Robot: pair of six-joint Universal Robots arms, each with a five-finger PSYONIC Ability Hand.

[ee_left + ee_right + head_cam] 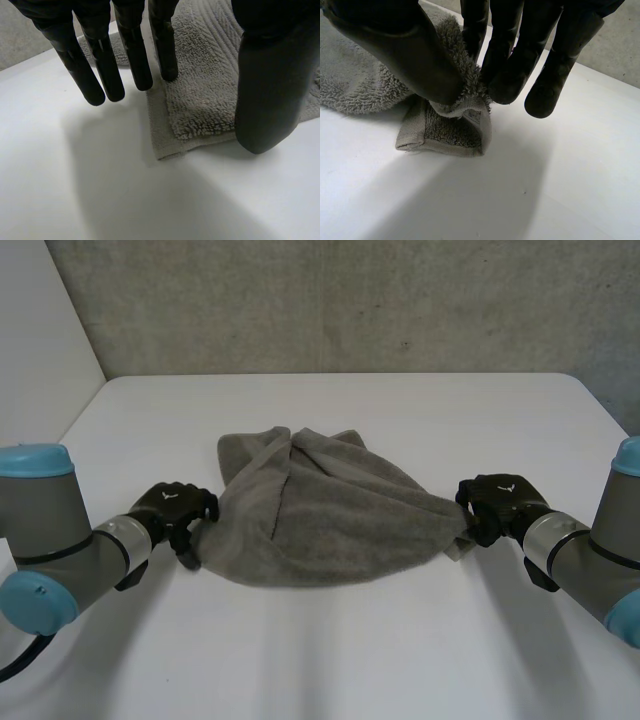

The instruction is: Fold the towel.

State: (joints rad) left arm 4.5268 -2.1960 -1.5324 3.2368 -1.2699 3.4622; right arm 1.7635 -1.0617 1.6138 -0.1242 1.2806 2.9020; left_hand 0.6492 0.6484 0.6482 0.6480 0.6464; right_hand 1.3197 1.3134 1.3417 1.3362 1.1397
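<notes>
Starting nearest, at the left hand (176, 508): held with fingers (100, 75) straight and hanging down, thumb (265, 100) set wide of them, nothing pinched. Found between that thumb and those fingers, flat on the white table (330, 660): a hemmed corner of the grey towel (320, 515). One fingertip just over its edge or touching it; cannot tell which.

Across at the right hand (500, 502): clamped, thumb (410, 55) against fingers (505, 75), on the opposite corner of the towel. Pile bunched in the pinch, hem drooping below the fingertips onto the table.

Beyond both sets of fingertips: the towel's body, heaped and rumpled, stretched between the two hands, with a ridge running away from the fingers toward a bunched far edge. Not spread flat, no clean fold made. Farther off: bare table, then a grey wall (350, 300).

Judged as the gripping step ahead of the first fold: one corner secured, the other only straddled. Calls next, probably, for closing the left thumb and fingers on the corner beneath them, low enough to catch the hem and not just the pile. Then, likely, for lifting both corners together, pulling apart to take out the rumple, and carrying them over to the far edge. Worth minding: uneven tension, since a one-sided pull would drag the heap toward the right fingers.
</notes>
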